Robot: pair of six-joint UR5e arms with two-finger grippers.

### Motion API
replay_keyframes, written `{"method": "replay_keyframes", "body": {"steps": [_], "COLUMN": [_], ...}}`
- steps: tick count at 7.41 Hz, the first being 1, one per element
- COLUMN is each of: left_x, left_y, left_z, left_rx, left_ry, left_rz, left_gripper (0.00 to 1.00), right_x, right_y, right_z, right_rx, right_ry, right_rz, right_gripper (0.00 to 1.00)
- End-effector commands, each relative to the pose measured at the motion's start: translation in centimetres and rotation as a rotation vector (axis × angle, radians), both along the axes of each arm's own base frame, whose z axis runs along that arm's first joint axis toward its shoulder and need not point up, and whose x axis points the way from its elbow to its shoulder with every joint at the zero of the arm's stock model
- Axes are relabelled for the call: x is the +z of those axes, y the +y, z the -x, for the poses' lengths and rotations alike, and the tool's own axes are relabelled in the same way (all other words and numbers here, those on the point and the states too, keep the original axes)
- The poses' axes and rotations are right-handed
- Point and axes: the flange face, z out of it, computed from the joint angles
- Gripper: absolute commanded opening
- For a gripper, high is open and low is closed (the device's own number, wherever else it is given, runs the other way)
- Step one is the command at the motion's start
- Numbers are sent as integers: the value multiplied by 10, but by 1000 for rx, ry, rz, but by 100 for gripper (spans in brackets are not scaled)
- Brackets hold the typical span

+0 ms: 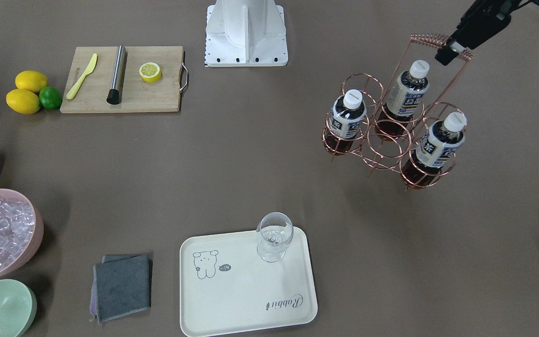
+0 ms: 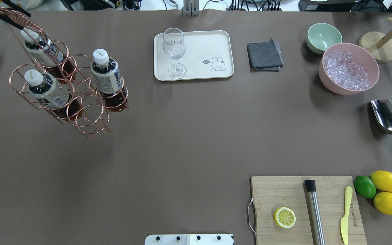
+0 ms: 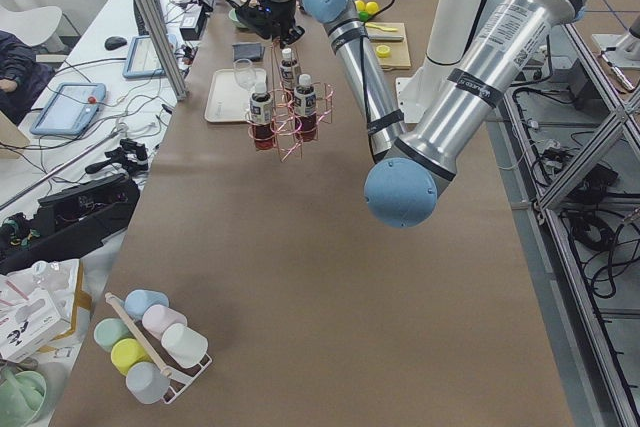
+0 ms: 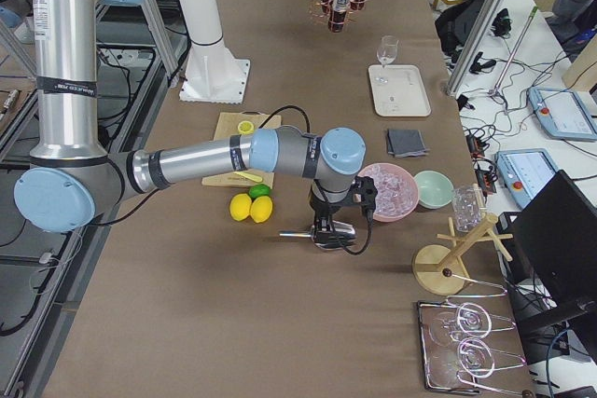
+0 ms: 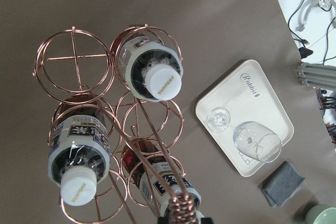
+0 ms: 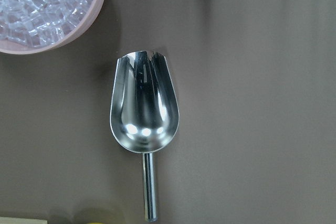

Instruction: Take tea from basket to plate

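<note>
Currently: left gripper [image 1: 455,47] is clamping the basket [image 1: 388,122] handle, three teas [image 1: 348,119] standing inside; right gripper [image 4: 328,223] is hovering over scoop [image 6: 144,108], wide open; plate [image 1: 246,299] is carrying a glass [image 1: 274,236].

A: What do we see on the brown table [image 2: 196,143]?

B: Along the far edge, the plate [image 2: 213,44]. To its right we find a grey cloth [image 2: 264,54], then a green bowl [image 2: 322,35], with a pink bowl [image 2: 332,86] just beside it.

A: And past those?

B: A wooden stand [image 2: 378,51] near the far right corner, and a steel scoop [image 2: 388,117] lying nearer us than the pink bowl.

A: On the robot's side?

B: We have a board [image 2: 271,190] at the near right, with a lime [image 2: 364,186], a lemon [image 2: 386,181] and a second lemon [image 2: 389,203] bunched beside it. The white base [image 2: 189,239] sits at the near edge.

A: And at the left end?

B: A cup rack [image 3: 150,342], well apart from the rest.
</note>
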Motion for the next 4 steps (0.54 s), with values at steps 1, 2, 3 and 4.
{"method": "replay_keyframes", "body": {"steps": [1,2,3,4], "left_x": [-8,-7,-7,-12], "left_y": [2,7,11,22], "left_z": [-38,-64,-98,-129], "left_rx": [-14,0,10,-11], "left_ry": [10,40,95,143], "left_rz": [-186,-212,-244,-262], "left_gripper": [0,0,0,0], "right_x": [-2,-2,-2,-2], "right_y": [-1,-1,-1,-1], "right_z": [0,0,1,1], "right_rx": [0,0,-1,-1], "right_ry": [-1,-1,-1,-1], "right_rz": [-4,-4,-5,-5], "right_gripper": [99,99,99,99]}}
